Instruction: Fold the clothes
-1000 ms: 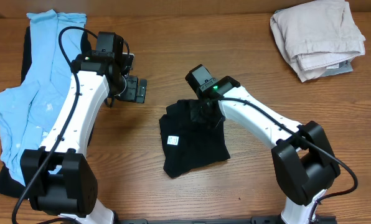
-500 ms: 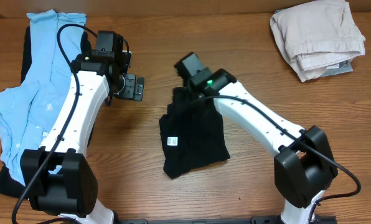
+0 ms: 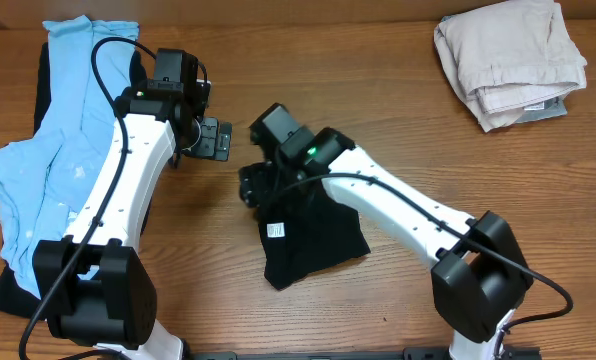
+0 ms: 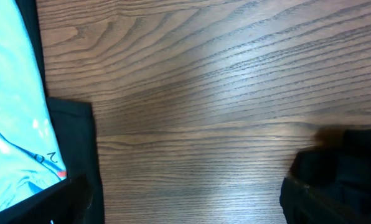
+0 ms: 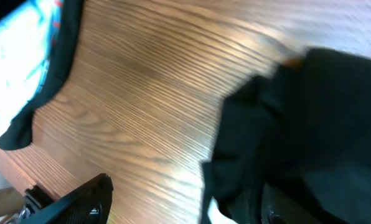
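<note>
Your right gripper [image 3: 250,186] has its fingers spread and released over the upper corner of the black garment [image 3: 313,235]; a second ago they were pinched shut, further right. Your left gripper [image 3: 218,140] gapes empty nearby. The garment lies mid-table, and its one white label [image 3: 276,228] is unreadable. One light blue garment [image 3: 48,170] lies at the left and one beige pile [image 3: 508,60] at the far right.
</note>
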`<state>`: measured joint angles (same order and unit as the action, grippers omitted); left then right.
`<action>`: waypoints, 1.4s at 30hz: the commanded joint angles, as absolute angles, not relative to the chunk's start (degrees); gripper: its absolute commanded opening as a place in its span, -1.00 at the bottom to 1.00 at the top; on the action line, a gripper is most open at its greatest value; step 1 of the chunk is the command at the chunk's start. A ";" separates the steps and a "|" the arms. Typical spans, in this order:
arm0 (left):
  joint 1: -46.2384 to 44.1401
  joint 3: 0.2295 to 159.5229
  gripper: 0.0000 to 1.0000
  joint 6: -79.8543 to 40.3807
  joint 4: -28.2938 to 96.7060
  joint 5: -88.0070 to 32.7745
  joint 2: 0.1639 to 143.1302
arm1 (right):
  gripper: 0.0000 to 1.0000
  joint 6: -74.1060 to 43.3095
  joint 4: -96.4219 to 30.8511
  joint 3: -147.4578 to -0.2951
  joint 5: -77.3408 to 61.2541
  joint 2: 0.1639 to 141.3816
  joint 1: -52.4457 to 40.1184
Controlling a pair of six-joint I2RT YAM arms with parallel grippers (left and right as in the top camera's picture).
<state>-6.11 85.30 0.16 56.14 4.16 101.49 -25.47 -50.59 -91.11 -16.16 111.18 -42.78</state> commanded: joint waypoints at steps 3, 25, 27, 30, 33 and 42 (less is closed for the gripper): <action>-5.02 86.41 1.00 0.01 56.05 4.91 101.91 | 0.56 -23.90 -52.42 -93.80 -19.70 106.19 -38.79; -4.82 86.41 0.99 0.01 55.88 4.93 101.91 | -0.89 -27.03 -56.23 -91.88 -4.03 109.95 -37.41; -4.75 86.41 1.00 0.01 55.66 4.93 101.91 | -0.92 -26.55 -53.98 -91.88 -5.69 111.72 -38.96; -4.29 86.41 1.00 -0.01 54.81 4.89 101.91 | -0.92 -26.02 -48.66 -91.88 -8.21 115.00 -41.36; -3.33 86.41 1.00 0.01 54.08 4.89 101.91 | -0.92 -25.69 -46.76 -91.88 -14.33 118.80 -43.24; 1.69 86.41 1.00 -0.34 53.45 4.86 101.91 | -0.92 -25.02 -48.42 -93.38 -16.10 118.08 -44.36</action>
